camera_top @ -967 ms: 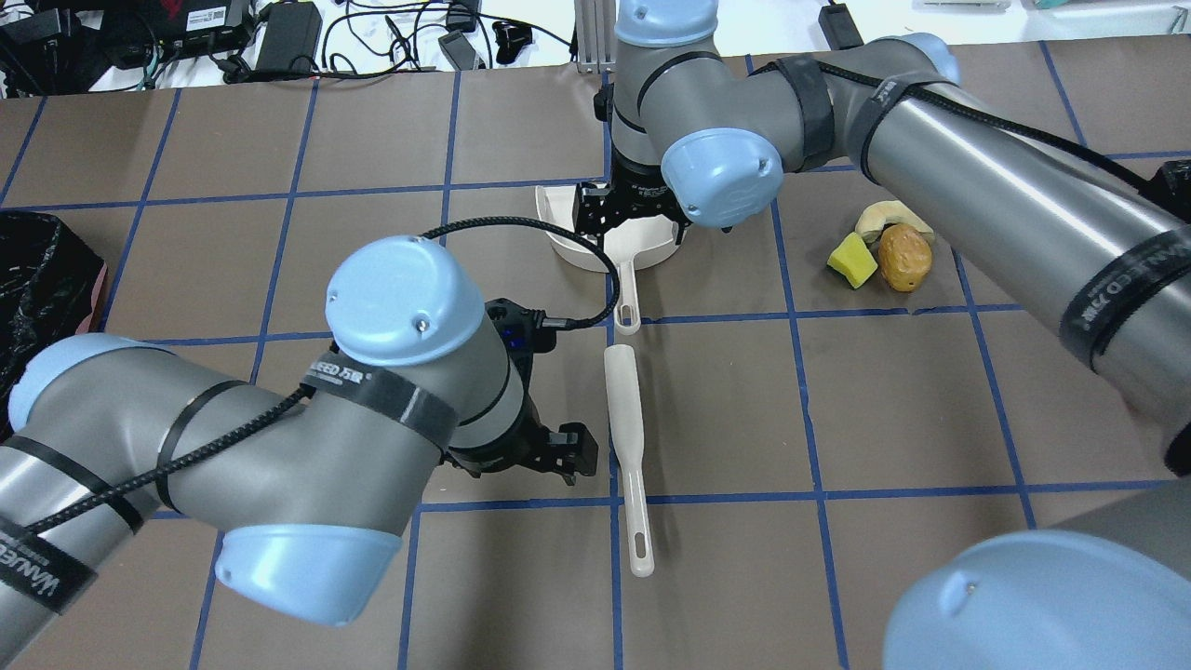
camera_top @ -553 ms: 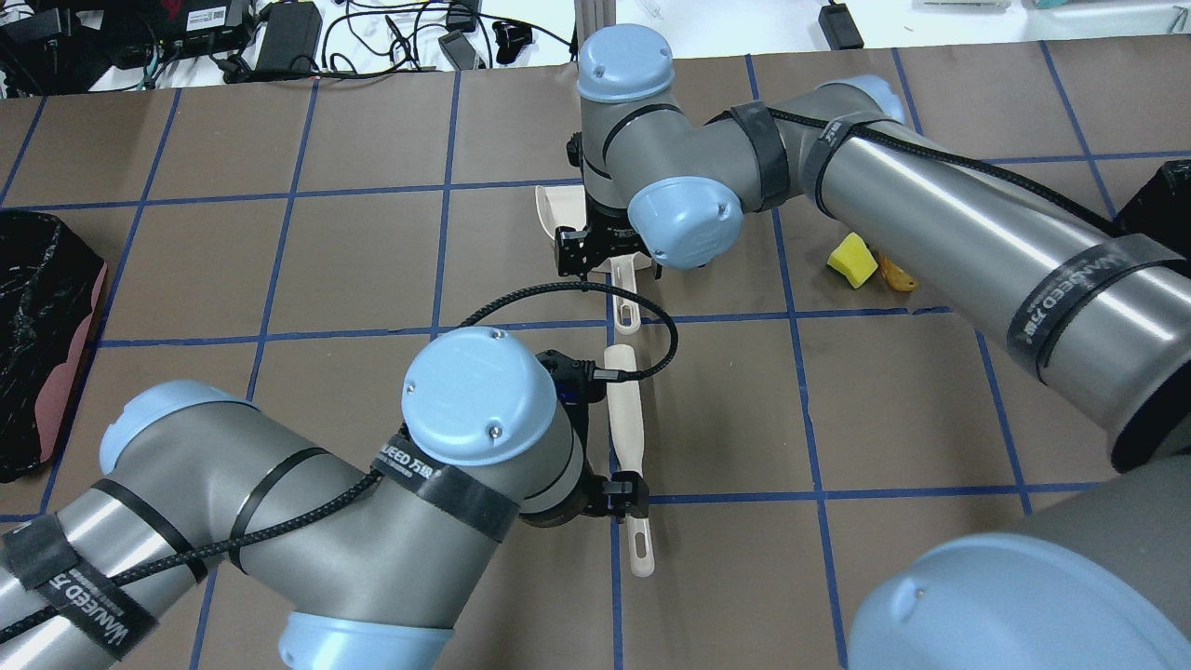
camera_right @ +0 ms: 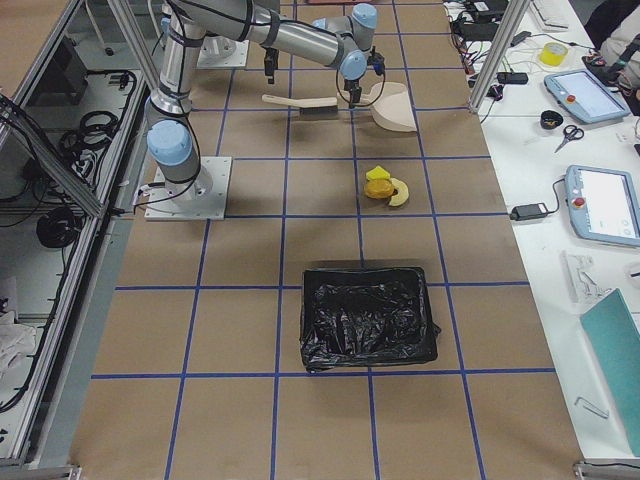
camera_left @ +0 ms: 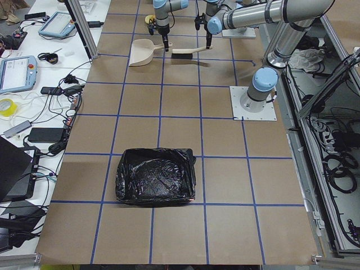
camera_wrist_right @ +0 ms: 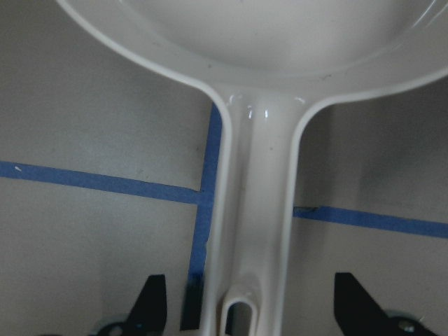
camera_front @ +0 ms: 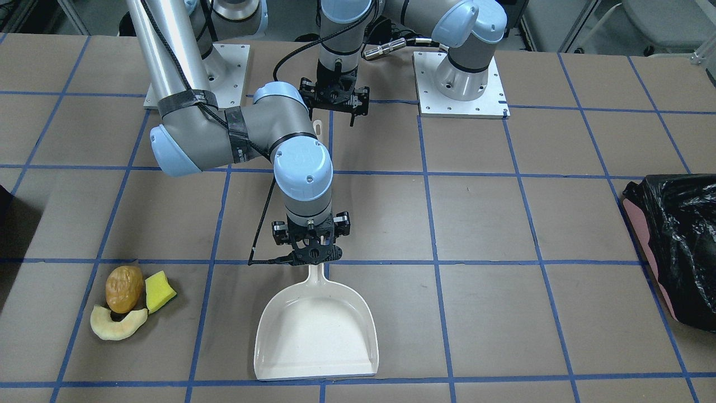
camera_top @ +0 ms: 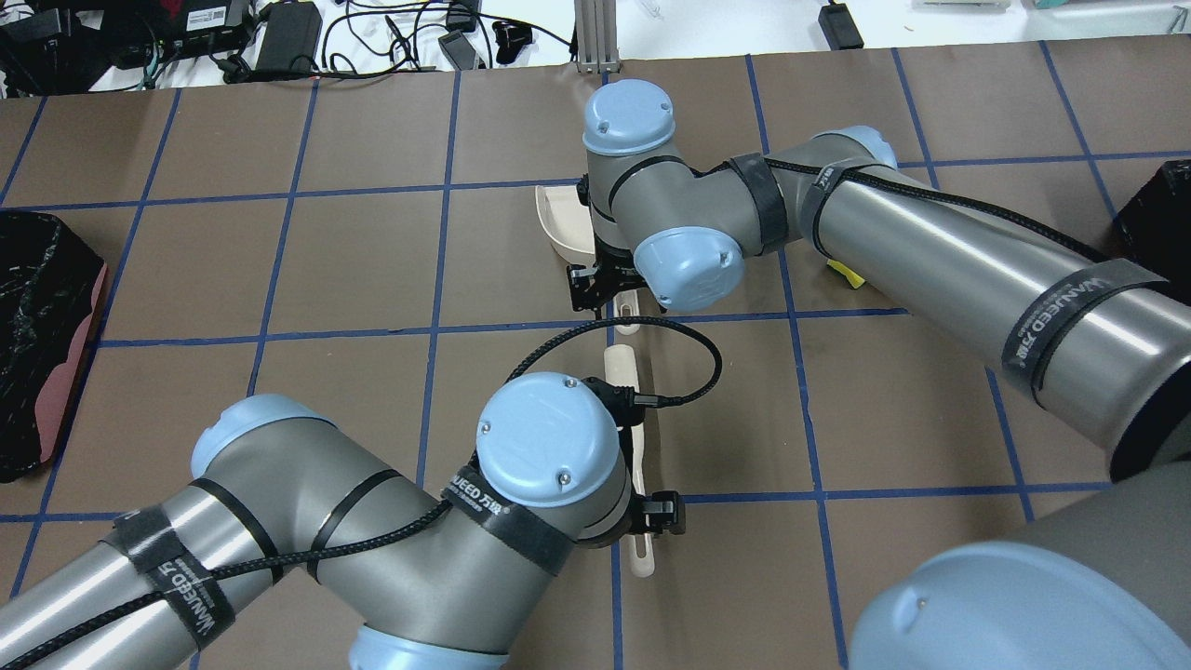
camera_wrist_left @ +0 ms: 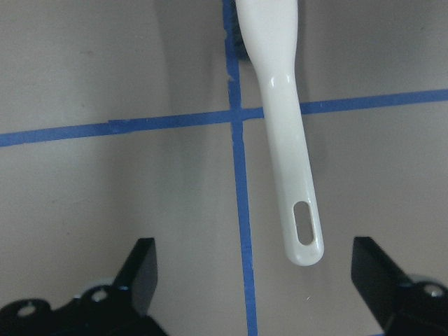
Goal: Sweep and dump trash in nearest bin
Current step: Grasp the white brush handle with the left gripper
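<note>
The trash lies together: a brown lump (camera_front: 124,288), a yellow sponge wedge (camera_front: 159,291) and a pale crescent slice (camera_front: 117,326). They also show in the exterior right view (camera_right: 380,187). My right gripper (camera_front: 310,246) is open, its fingers (camera_wrist_right: 154,301) on either side of the handle of the white dustpan (camera_front: 316,330), not closed on it. My left gripper (camera_top: 651,512) is open above the handle end of the white brush (camera_wrist_left: 290,140), which lies on the table. In the overhead view my right arm hides most of the trash.
A black-bagged bin (camera_top: 37,335) stands at the table's left end, also in the front view (camera_front: 679,246). A second black bin (camera_right: 368,315) stands at the right end, nearer the trash. Cables and devices line the far table edge.
My left gripper has moved right until it is over the brush handle. My right gripper has moved back along the dustpan to its handle, and its arm now covers the trash in the overhead view.
</note>
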Available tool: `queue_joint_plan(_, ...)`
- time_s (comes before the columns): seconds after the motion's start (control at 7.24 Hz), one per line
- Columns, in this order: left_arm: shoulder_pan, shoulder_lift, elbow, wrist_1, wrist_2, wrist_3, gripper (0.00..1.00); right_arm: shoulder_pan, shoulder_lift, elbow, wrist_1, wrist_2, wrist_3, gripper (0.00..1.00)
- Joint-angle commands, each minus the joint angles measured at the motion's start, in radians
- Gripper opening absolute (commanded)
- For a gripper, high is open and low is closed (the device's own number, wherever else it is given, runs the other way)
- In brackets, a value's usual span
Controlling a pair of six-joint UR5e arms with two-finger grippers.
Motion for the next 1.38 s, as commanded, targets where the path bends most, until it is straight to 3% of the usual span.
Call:
queue_joint_plan(0.0,-0.021,-0.081,-0.001,0.056,0.022,-0.025,1.00,0.001,-0.005,0.001,-0.002,0.007,0.011,0.81)
queue_joint_plan(0.55,-0.063,-0.172,-0.001,0.114,0.022,-0.051,0.98,0.001,-0.006,-0.004,-0.007,0.013,0.019,0.69)
queue_joint_plan(0.69,-0.064,-0.178,0.001,0.116,0.022,-0.051,0.91,0.001,-0.006,-0.004,-0.005,0.013,0.026,0.61)
queue_joint_plan(0.83,-0.066,-0.176,0.002,0.116,0.021,-0.052,0.65,0.001,-0.006,-0.004,-0.005,0.013,0.037,0.55)
queue_joint_plan(0.97,-0.066,-0.176,0.005,0.116,0.021,-0.052,0.57,0.001,-0.006,-0.004,-0.005,0.013,0.037,0.51)
queue_joint_plan(1.11,-0.066,-0.173,0.007,0.116,0.022,-0.051,0.56,0.001,-0.006,-0.004,-0.004,0.013,0.036,0.44)
queue_joint_plan(1.24,-0.066,-0.169,0.011,0.116,0.022,-0.048,0.54,0.001,-0.006,-0.004,-0.001,0.013,0.036,0.27)
